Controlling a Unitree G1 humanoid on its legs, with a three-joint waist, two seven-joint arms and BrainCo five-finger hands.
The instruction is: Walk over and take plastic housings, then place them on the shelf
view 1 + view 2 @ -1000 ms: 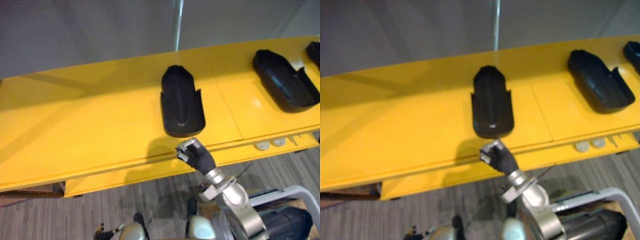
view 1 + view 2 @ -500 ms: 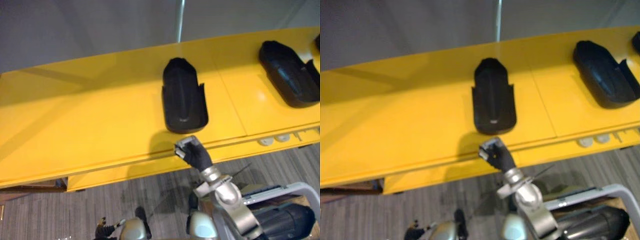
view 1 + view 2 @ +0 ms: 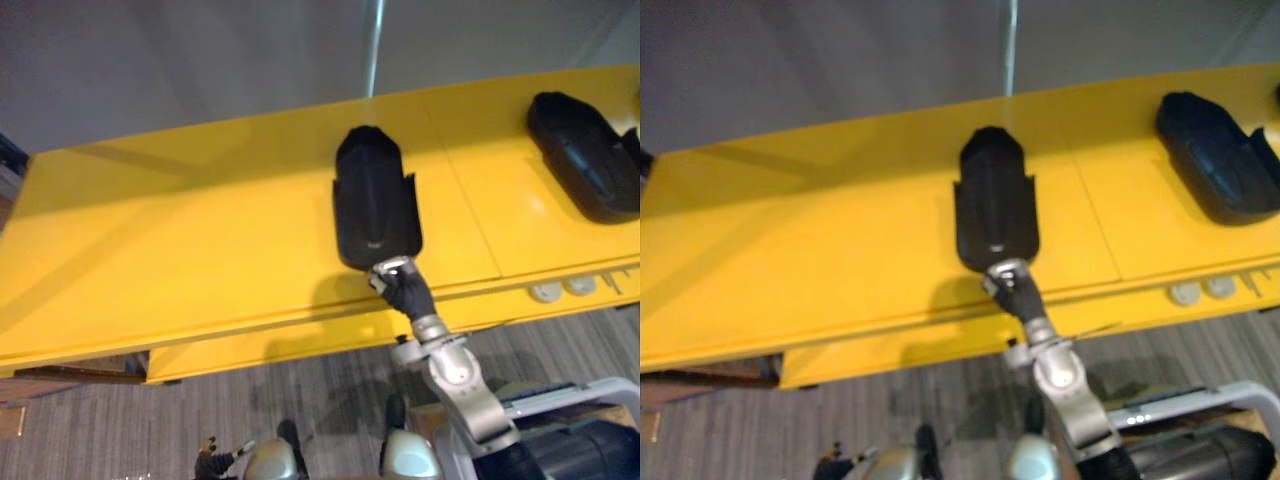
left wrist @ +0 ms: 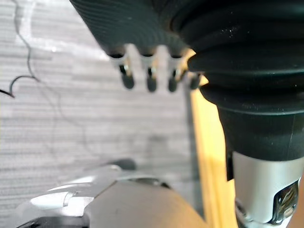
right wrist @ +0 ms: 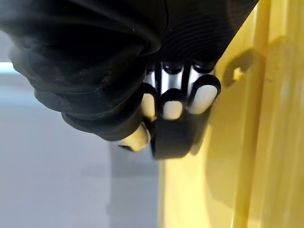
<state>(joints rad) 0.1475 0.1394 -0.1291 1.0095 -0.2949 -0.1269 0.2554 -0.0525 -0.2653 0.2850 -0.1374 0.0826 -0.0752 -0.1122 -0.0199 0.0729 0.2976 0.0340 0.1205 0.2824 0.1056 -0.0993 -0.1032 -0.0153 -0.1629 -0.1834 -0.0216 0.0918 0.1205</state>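
Two housings point(image 3: 375, 198) on yellow shelf point(image 3: 180, 240); right hand point(image 3: 403, 288) at central one's end.

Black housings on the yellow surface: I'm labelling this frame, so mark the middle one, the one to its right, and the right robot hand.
Middle housing point(image 3: 375, 195): left eye view, raised centre.
Right housing point(image 3: 585, 155): left eye view, top face.
Right robot hand point(image 3: 407, 292): left eye view, dark back cover.

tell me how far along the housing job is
Done: the walk-up, since the robot is at the yellow surface. In hand: the right hand is at the near end of the middle housing, which lies flat there; whether it grips is unclear. The left hand hangs open over the floor. Left: lifting it, shelving it, then the housing at the right.
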